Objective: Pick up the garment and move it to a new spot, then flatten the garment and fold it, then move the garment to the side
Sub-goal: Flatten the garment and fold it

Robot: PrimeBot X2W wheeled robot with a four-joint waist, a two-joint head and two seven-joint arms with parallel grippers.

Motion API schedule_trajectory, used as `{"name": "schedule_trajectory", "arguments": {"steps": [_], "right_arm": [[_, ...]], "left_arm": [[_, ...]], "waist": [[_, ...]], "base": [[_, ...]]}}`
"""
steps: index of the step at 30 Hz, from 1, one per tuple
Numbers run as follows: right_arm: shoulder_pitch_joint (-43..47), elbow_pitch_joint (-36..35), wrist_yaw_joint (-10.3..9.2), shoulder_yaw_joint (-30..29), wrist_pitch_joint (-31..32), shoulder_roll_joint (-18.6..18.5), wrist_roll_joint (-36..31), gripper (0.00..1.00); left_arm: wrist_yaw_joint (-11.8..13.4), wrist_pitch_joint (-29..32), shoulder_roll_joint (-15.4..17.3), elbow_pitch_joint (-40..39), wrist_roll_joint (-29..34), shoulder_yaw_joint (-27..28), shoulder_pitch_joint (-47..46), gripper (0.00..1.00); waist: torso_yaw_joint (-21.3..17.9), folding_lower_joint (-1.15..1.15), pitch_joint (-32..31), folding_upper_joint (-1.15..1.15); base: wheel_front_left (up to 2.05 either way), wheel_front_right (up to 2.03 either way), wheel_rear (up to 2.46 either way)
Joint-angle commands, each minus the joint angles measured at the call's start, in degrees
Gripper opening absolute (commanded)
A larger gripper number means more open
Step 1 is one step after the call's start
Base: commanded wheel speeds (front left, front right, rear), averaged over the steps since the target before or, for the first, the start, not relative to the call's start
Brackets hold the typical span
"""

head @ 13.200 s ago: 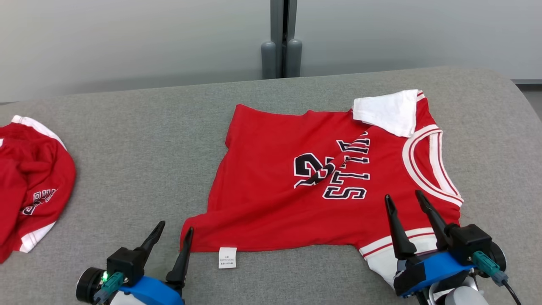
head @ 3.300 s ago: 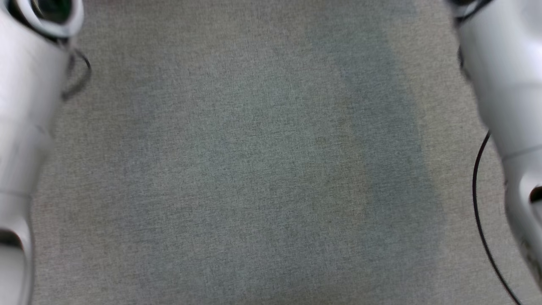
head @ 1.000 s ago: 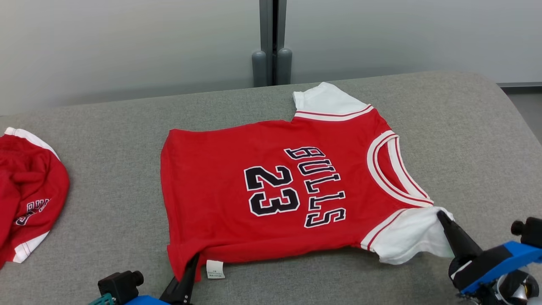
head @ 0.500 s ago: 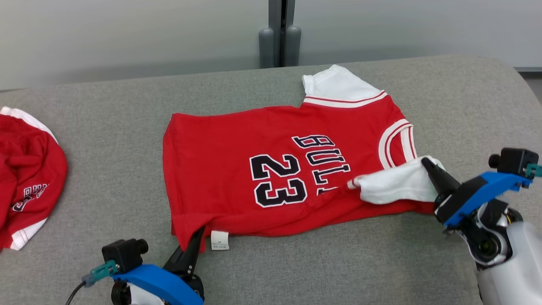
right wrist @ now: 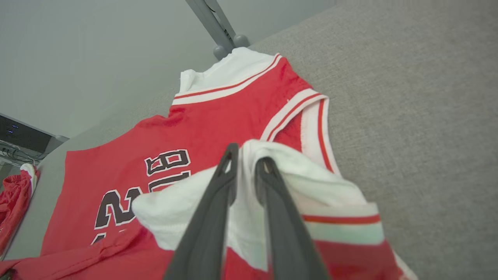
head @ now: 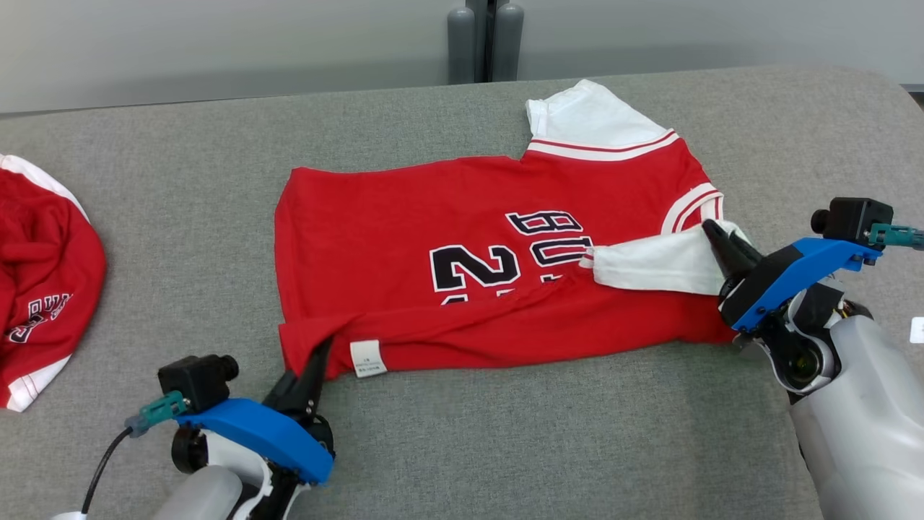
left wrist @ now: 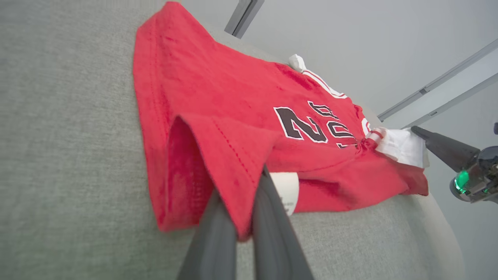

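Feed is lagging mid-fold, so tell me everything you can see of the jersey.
The jersey is soft red knit with white sleeves, striped trim and dark print. It lies on the grey surface, its near edge folded over, hiding part of the print. The left claw is shut on the hem corner by the white tag. The right claw is shut on the near sleeve, drawn over the chest. The far sleeve lies flat.

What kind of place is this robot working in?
Probably an indoor lab or test room for cloth folding: a grey fabric-covered table, plain pale wall panels, and a second red garment heaped left of the red jersey.
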Motion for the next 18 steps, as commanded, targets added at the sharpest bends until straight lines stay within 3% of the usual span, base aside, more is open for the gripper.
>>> {"name": "schedule_trajectory", "arguments": {"steps": [1,12,18], "right_arm": [[-1.3,0.8,0.03,1.1,-2.4,-1.0,0.1,1.0],[3.3,1.1,0.03,7.8,-13.7,-5.9,0.9,1.0],[7.9,0.5,0.03,11.4,-19.1,-8.8,0.2,1.0]], "left_arm": [[-0.3,-1.3,0.2,1.2,0.9,0.6,-1.9,1.0],[0.9,-5.2,-1.2,5.4,5.2,4.9,-0.2,1.0],[2.7,-5.4,-3.2,3.8,14.6,10.7,4.0,1.0]], "waist": [[0.0,-0.01,0.1,-0.01],[0.0,-0.01,-2.1,-0.01],[-0.3,-0.01,-3.3,-0.01]], "base": [[0.0,0.0,0.0],[0.0,0.0,0.0],[0.0,0.0,0.0]]}}
